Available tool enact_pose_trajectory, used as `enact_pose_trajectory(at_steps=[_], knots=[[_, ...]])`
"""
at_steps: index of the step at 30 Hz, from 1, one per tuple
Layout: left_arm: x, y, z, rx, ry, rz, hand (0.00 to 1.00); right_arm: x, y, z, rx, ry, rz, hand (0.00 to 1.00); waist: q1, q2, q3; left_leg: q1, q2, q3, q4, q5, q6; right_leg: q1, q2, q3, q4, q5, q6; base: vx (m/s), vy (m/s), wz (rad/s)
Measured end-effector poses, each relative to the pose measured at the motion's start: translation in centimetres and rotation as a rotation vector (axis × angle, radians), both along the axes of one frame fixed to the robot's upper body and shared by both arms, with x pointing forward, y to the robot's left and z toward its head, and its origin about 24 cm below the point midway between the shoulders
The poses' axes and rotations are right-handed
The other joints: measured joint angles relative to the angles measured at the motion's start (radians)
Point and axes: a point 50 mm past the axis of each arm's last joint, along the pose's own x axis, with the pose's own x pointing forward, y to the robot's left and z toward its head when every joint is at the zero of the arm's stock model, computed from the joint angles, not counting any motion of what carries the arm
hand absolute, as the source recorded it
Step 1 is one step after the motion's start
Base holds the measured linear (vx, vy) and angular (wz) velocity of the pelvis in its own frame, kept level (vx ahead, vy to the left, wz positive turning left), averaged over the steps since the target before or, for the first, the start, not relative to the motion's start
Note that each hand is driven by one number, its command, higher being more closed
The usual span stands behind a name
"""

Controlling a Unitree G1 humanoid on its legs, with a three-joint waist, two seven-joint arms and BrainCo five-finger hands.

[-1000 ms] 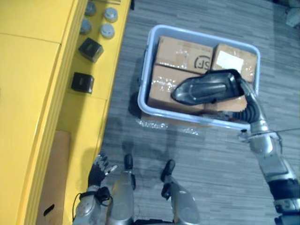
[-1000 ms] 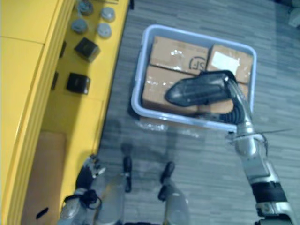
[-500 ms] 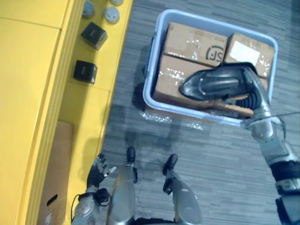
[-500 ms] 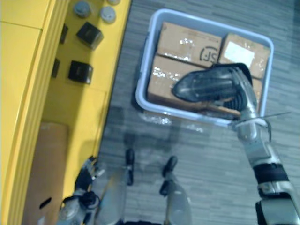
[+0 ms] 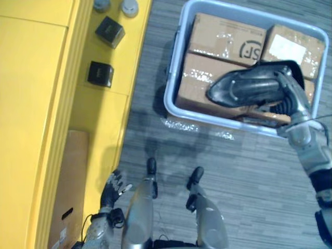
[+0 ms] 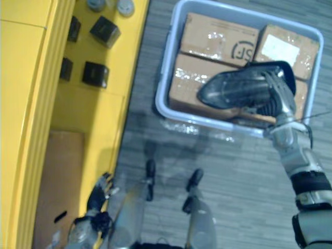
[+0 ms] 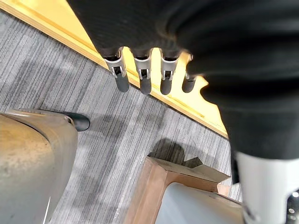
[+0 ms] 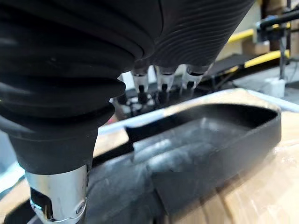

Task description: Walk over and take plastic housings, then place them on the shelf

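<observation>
**A:** Two hands, one load? The left hand (image 5: 111, 188) hangs low beside the yellow shelf (image 5: 31, 104), fingers loose, holding nothing.

**B:** Yes. The plastic housing (image 5: 244, 91) is under the right hand (image 5: 291, 96), fingers open over its rim, arm stretched out above the cardboard boxes (image 5: 218, 39) in the grey bin (image 5: 207, 118).

**A:** How to do it well?

**B:** I'd hold that rim firmly, clear the bin wall, then swing toward the shelf, well off to that hand's left, wrist level.
</observation>
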Motion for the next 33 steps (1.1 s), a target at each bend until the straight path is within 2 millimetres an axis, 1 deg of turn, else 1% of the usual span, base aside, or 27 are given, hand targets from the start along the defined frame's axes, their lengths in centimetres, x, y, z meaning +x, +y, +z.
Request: enact_pose_trajectory(at_steps=[5, 9, 13, 15, 17, 19, 20, 22, 25, 28, 30, 31, 33], knots=[[0.0, 0.0, 0.0, 0.0, 0.0, -0.002, 0.0, 0.0, 0.3, -0.5, -0.026, 0.044, 0.027, 0.0, 0.002, 0.001, 0.0, -0.001, -0.002, -0.002, -0.006, 0.005, -0.001, -0.003, -0.001, -0.002, 0.0, 0.0, 0.0, 0.0, 0.0, 0.0], [0.1, -0.1, 0.0, 0.0, -0.002, -0.002, 0.0, -0.1, 0.8, -1.4, -0.066, 0.077, 0.064, 0.0, 0.009, 0.001, 0.0, -0.004, -0.003, -0.002, -0.006, 0.005, -0.001, -0.006, -0.002, -0.002, -0.001, 0.0, 0.0, 0.0, 0.0, 0.0], [0.2, -0.1, 0.1, 0.0, -0.005, -0.003, 0.0, -0.3, 0.5, -1.8, -0.109, 0.104, 0.056, 0.0, 0.011, 0.003, -0.001, -0.023, -0.008, -0.007, -0.006, 0.012, 0.002, -0.021, -0.007, -0.011, -0.001, 0.002, 0.003, 0.0, 0.008, 0.07], [0.5, -0.1, 0.2, 0.0, -0.012, -0.006, 0.0, -0.3, 0.3, -2.3, -0.149, 0.121, 0.043, 0.0, 0.012, 0.006, -0.002, -0.025, -0.01, -0.012, -0.006, 0.015, 0.005, -0.019, -0.01, -0.017, -0.001, 0.004, 0.003, 0.0, 0.01, 0.08], [0.7, -0.2, 0.3, 0.0, -0.018, -0.009, 0.0, -0.3, 0.2, -2.4, -0.168, 0.111, 0.028, 0.0, 0.014, 0.008, -0.004, -0.028, -0.011, -0.015, -0.006, 0.016, 0.006, -0.021, -0.012, -0.02, -0.001, 0.006, 0.003, -0.02, 0.012, 0.06], [0.9, -0.3, 0.4, 0.0, -0.024, -0.015, 0.0, -0.1, 0.0, -2.0, -0.176, 0.089, 0.0, 0.0, 0.015, 0.012, -0.006, -0.037, -0.013, -0.015, -0.006, 0.019, 0.009, -0.03, -0.015, -0.021, 0.0, 0.011, 0.003, -0.03, 0.02, 0.03], [0.9, -0.6, 0.3, 0.0, -0.018, -0.027, 0.0, 0.0, -0.4, -1.6, -0.187, 0.073, -0.028, 0.0, 0.015, 0.019, -0.01, -0.048, -0.016, -0.015, -0.006, 0.022, 0.012, -0.038, -0.018, -0.022, -0.003, 0.015, 0.006, -0.03, 0.022, 0.02], [0.7, -0.9, -0.1, -0.003, -0.001, -0.042, 0.0, 0.1, -0.8, -1.4, -0.209, 0.078, -0.066, 0.0, 0.019, 0.03, -0.015, -0.056, -0.02, -0.013, -0.006, 0.024, 0.015, -0.047, -0.022, -0.021, -0.002, 0.018, 0.008, -0.02, 0.015, 0.01], [0.6, -0.9, -0.5, -0.005, 0.017, -0.038, 0.0, 0.3, -1.9, -1.1, -0.24, 0.07, -0.146, 0.0, 0.022, 0.052, -0.028, -0.072, -0.028, -0.015, -0.006, 0.028, 0.02, -0.061, -0.029, -0.023, -0.001, 0.022, 0.012, -0.02, 0.029, 0.05], [1.0, -1.0, -0.3, -0.027, -0.003, -0.03, 0.0, 0.2, -3.5, 0.0, -0.274, 0.037, -0.255, 0.0, 0.037, 0.081, -0.029, -0.093, -0.032, -0.017, -0.005, 0.036, 0.025, -0.08, -0.033, -0.025, -0.002, 0.03, 0.013, -0.02, 0.023, 0.04], [1.3, -1.4, -0.3, -0.03, -0.008, -0.043, 0.0, 0.3, -4.0, 0.7, -0.296, 0.023, -0.291, 0.0, 0.04, 0.095, -0.03, -0.101, -0.035, -0.023, -0.007, 0.041, 0.026, -0.086, -0.035, -0.029, -0.002, 0.032, 0.014, -0.02, 0.012, 0.08], [1.5, -1.6, -0.2, -0.033, -0.015, -0.054, 0.0, 0.5, -4.0, 1.4, -0.3, 0.002, -0.309, 1.0, 0.04, 0.101, -0.029, -0.106, -0.038, -0.026, -0.014, 0.048, 0.026, -0.091, -0.037, -0.032, -0.003, 0.035, 0.014, -0.02, 0.007, 0.11], [1.5, -1.8, -0.2, -0.038, -0.02, -0.061, 0.0, 0.8, -4.0, 2.0, -0.318, -0.009, -0.326, 1.0, 0.04, 0.102, -0.029, -0.114, -0.043, -0.03, -0.028, 0.061, 0.025, -0.105, -0.041, -0.038, -0.003, 0.037, 0.014, -0.02, 0.001, 0.09]])
